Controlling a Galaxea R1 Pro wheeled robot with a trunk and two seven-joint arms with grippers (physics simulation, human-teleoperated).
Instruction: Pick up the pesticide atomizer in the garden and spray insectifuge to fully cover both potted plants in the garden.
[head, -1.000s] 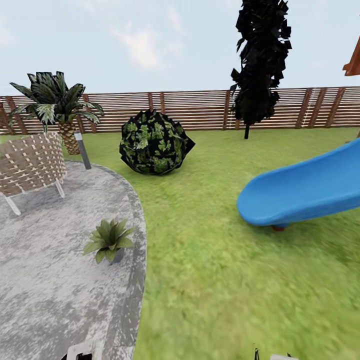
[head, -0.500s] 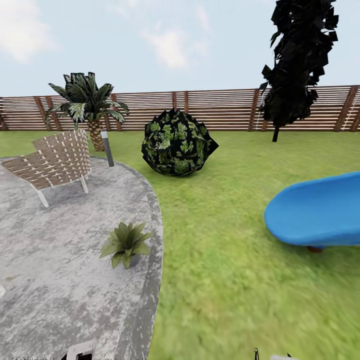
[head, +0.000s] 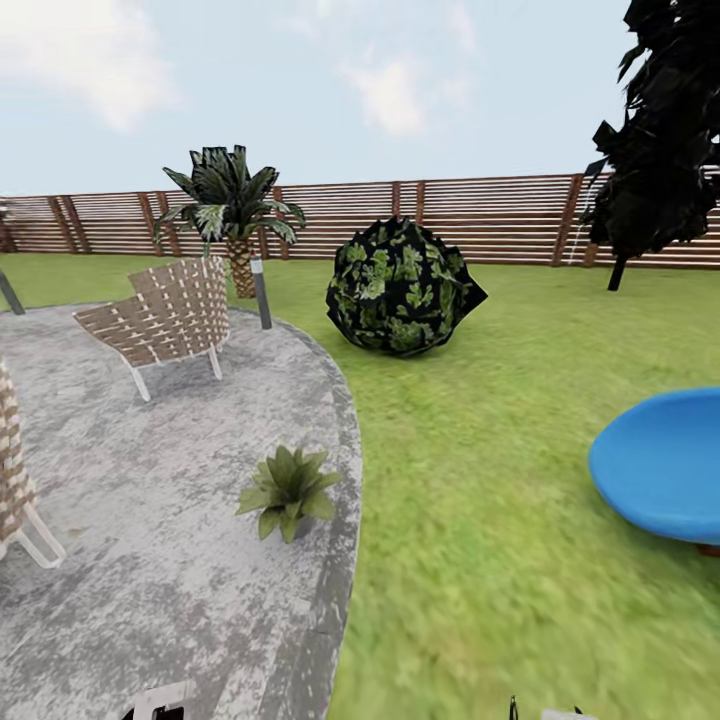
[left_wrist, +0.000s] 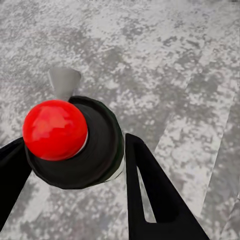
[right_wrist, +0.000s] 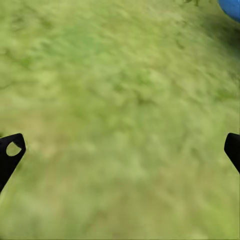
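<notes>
Premises: a fenced domestic back garden, rendered in simulation. Evidence: green lawn (head: 500, 520) across the right and far ground; round mottled grey paved patio (head: 130, 520) at near left. Brown slatted wooden fence (head: 480, 215) closes the far boundary under open sky. Woven lounge chair (head: 165, 315) stands on the patio's far side. Small potted plant (head: 288, 490) sits at the patio edge. Palm (head: 232, 205) and round dark bush (head: 402, 288) stand near the fence. Blue slide (head: 665, 470), right, indicates family use.

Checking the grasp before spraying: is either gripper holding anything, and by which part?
The left gripper holds the atomizer by its dark body. The right gripper is open, holding nothing.
</notes>
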